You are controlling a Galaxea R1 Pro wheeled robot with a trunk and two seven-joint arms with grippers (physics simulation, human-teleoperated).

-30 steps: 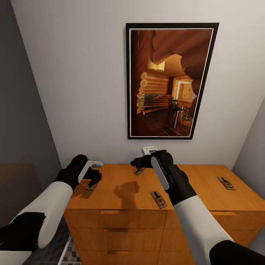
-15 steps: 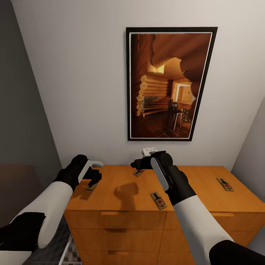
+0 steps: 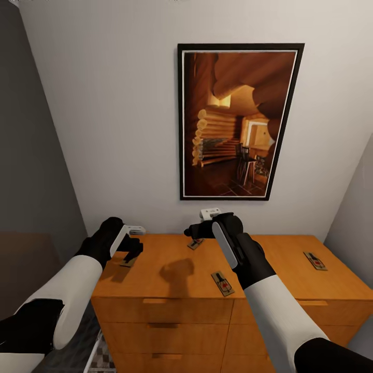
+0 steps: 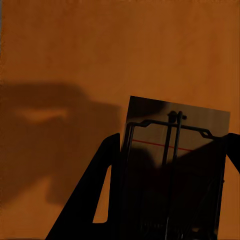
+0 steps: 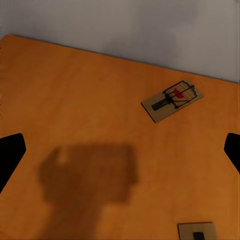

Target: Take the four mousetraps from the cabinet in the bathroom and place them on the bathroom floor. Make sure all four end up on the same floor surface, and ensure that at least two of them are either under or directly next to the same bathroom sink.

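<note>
The head camera has tipped slightly; left fingers [image 4: 107, 187] straddle a mousetrap [image 4: 172, 165] on the cabinet [image 3: 166, 259], right fingers [image 5: 10, 152] spread wide, empty.

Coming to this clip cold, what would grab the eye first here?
The tall framed picture of a log-cabin interior dominates the pale wall above the cabinet. On the orange-brown cabinet top lie four mousetraps: one at the left gripper, whose fingers flank it, one by the right gripper, one near the front edge, one far right.
</note>
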